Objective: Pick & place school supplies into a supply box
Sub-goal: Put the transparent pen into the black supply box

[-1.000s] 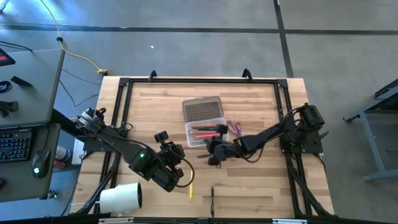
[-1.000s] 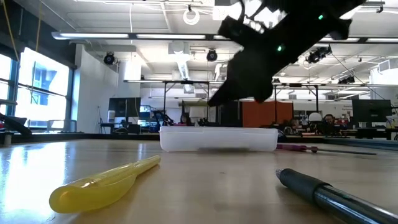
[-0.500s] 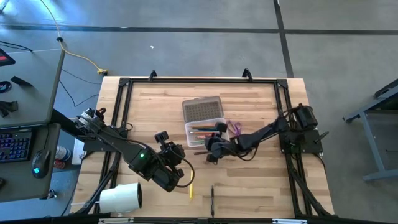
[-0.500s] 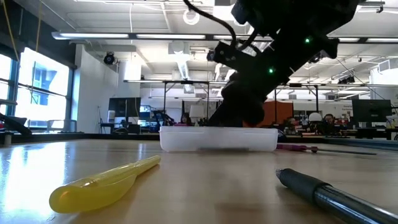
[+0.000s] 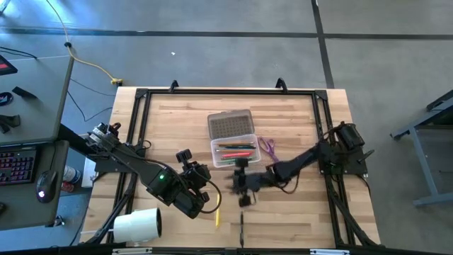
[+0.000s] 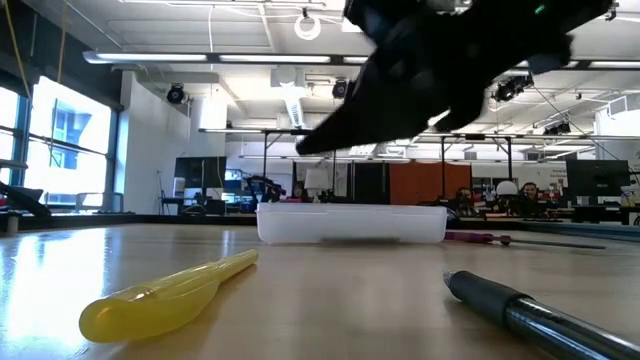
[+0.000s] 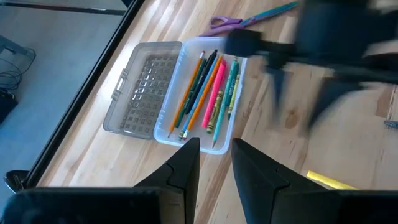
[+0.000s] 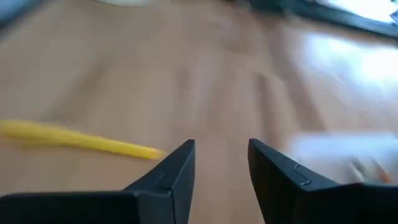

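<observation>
High view gives you the right gripper (image 5: 243, 186) hanging over bare wood just in front of the supply box (image 5: 233, 151), near the table's middle. Your right wrist view shows its two dark fingers (image 8: 176, 168) parted with nothing between them, only tabletop below. The box sits just behind the gripper, apart from it, with its ribbed grey lid (image 5: 231, 125) laid open on the far side. From the left wrist view you can count the pencils and pens (image 7: 208, 93) lying lengthwise inside the box: orange, dark, pink, green among them. The purple-handled scissors (image 5: 267, 147) lie on the wood just beside the box's right end, outside it.

Nearer the front edge you have a yellow pen (image 5: 217, 215) lying loose to the left of the gripper, and a dark pen (image 5: 241, 224) just in front of it, both well apart from the box. In the low view the two fill the foreground, the yellow one (image 6: 165, 296) on the left and the dark one (image 6: 530, 310) on the right, with the box (image 6: 351, 222) behind them.

Your left gripper (image 5: 185, 156) waits over the left front part of the table; its fingers (image 7: 185, 168) stand a little apart and hold nothing. A big white roll (image 5: 137, 225) sits at the front left corner.

The table (image 5: 297, 120) is pale butcher-block wood with a black frame. Beyond it you see grey concrete floor, a desk with a keyboard (image 5: 17, 166) at the left, and an open workshop hall in the low view.
</observation>
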